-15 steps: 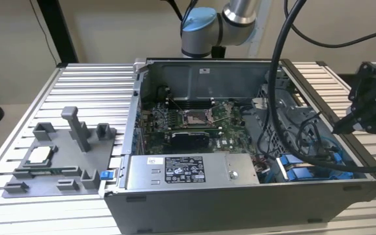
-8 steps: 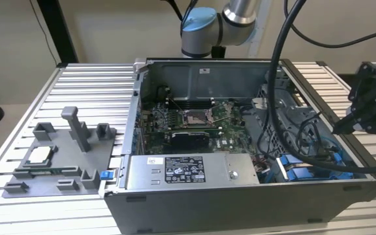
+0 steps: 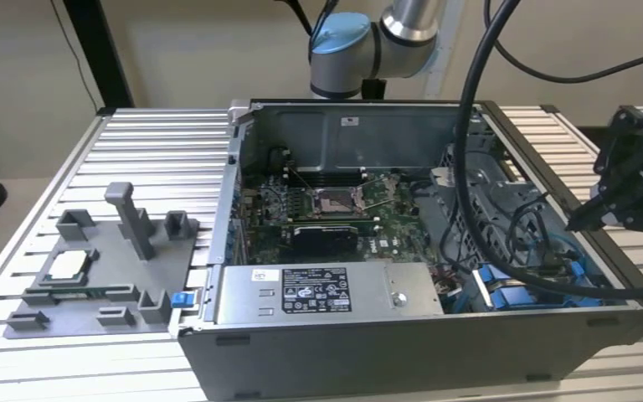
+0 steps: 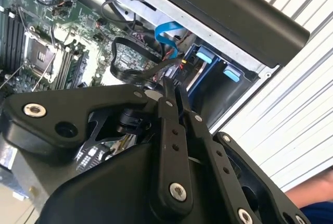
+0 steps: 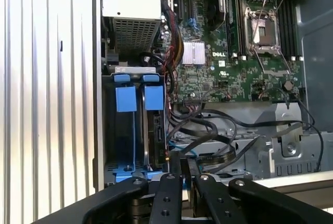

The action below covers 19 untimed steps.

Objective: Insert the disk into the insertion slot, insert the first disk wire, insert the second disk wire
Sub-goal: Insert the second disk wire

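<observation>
here the tool (image 5: 179,162) hangs pinched shut, empty, just above the disk (image 5: 154,125) seated in its blue-framed bay (image 5: 125,130).

Robotics lab/test bench: ribbed alu worktop (image 3: 154,134), opened PC case (image 3: 411,335) w/ bare motherboard (image 3: 333,209), grey jig plate (image 3: 98,276) w/ fixtures, robot arm (image 3: 378,42) mounted behind, plain beige wall (image 3: 187,50).
</observation>
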Motion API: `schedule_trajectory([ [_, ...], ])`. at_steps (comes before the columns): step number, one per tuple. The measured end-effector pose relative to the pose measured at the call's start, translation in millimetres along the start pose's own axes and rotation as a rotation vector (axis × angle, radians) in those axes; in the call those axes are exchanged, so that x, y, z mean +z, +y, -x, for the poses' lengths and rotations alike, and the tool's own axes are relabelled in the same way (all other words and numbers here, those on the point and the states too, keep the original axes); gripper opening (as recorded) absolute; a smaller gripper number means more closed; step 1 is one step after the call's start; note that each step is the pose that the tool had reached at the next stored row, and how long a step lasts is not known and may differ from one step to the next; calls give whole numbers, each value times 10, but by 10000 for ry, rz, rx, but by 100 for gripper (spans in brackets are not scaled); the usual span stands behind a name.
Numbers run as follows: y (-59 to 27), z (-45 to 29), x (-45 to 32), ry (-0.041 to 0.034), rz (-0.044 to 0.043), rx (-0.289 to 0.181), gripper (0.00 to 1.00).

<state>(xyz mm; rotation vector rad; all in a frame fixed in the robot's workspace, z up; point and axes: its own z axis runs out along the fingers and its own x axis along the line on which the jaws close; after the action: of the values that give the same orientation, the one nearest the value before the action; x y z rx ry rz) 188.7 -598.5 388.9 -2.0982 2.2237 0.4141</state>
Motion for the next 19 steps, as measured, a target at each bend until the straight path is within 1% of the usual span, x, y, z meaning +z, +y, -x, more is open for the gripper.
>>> schedule_trajectory([
  [6,1,-1,0,3,0,0,0],
  [7,2,-2,2,32,-2,4,0],
  [11,31,-8,23,282,-22,41,0],
  [13,79,-13,38,375,-32,54,0],
  [17,204,-25,65,523,-62,71,0],
  [19,260,-31,79,620,-78,83,0],
])
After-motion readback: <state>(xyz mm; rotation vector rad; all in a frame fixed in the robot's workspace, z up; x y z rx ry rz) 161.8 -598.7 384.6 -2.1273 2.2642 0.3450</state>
